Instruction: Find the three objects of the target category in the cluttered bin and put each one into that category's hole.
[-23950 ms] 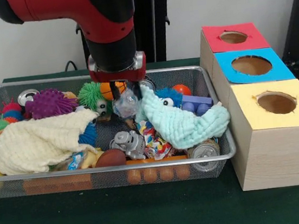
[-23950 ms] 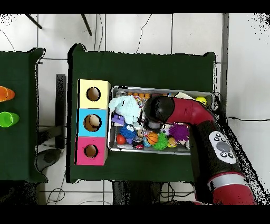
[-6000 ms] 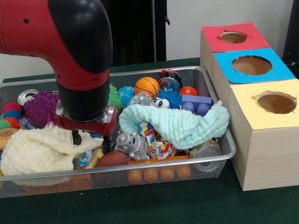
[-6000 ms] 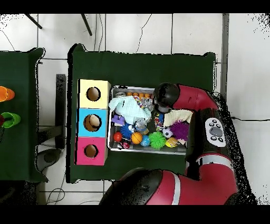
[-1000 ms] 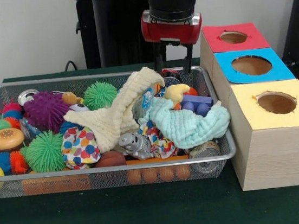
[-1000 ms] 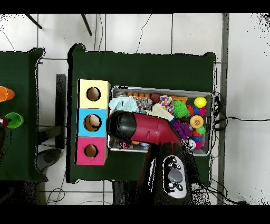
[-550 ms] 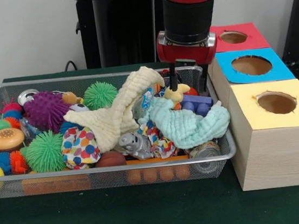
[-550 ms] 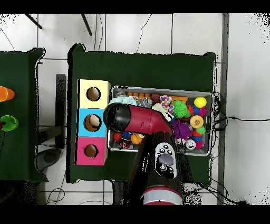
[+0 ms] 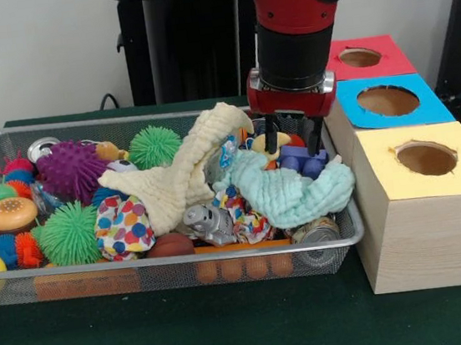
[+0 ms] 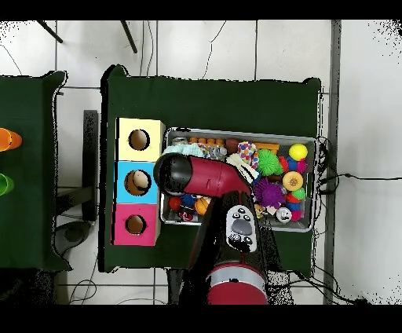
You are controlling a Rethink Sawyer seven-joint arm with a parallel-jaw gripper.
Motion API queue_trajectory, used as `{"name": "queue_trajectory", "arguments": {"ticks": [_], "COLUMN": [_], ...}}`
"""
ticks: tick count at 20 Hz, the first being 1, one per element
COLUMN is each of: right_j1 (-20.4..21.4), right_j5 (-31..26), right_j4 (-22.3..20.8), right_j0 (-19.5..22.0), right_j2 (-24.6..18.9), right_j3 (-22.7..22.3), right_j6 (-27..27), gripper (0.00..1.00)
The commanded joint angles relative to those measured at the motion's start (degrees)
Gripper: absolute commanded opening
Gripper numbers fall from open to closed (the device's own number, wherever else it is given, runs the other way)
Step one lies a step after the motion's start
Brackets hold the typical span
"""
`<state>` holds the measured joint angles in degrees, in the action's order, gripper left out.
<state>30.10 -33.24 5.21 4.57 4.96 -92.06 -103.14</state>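
Far to my right: the bin (image 9: 174, 262) runs away along the tabletop (image 9: 150, 342), its wire end holding the burger toy (image 9: 8, 214) and purple spiky ball (image 9: 74, 164).
Just right of me: cream cloth (image 9: 182, 172), draped over the clutter.
Below and between my fingers (image 9: 292, 143): they hang spread apart and hold nothing, straddling the blue block (image 9: 301, 162) and the yellow toy (image 9: 270, 140) beside the mint cloth (image 9: 287, 189).
Doing it well: I judge I should drop straight, keep clear of the mint cloth, and close on one object only.
To my left: three boxes, the blue hole (image 9: 387, 100) nearest.
Changed in the last second: I have come forward and down from above the bin's near rim.
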Motion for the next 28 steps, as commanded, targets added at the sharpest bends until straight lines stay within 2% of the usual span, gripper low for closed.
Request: {"name": "queue_trajectory", "arguments": {"ticks": [1,5,12,19,28], "right_j1": [-0.38,4.66,7.64,2.32,-0.84], "right_j5": [2.77,0.20,0.47,9.32,14.80], "right_j4": [1.47,0.94,0.71,-0.16,0.83], "right_j0": [1.55,1.91,3.21,3.83,4.60], "right_j2": [-0.21,0.85,0.55,-0.79,-2.75], "right_j3": [-0.92,-4.74,-8.30,-8.71,-9.76], "right_j6": [-11.05,-9.95,-8.84,-10.08,-10.22], "gripper": [1.00,1.00,1.00,1.00,1.00]}}
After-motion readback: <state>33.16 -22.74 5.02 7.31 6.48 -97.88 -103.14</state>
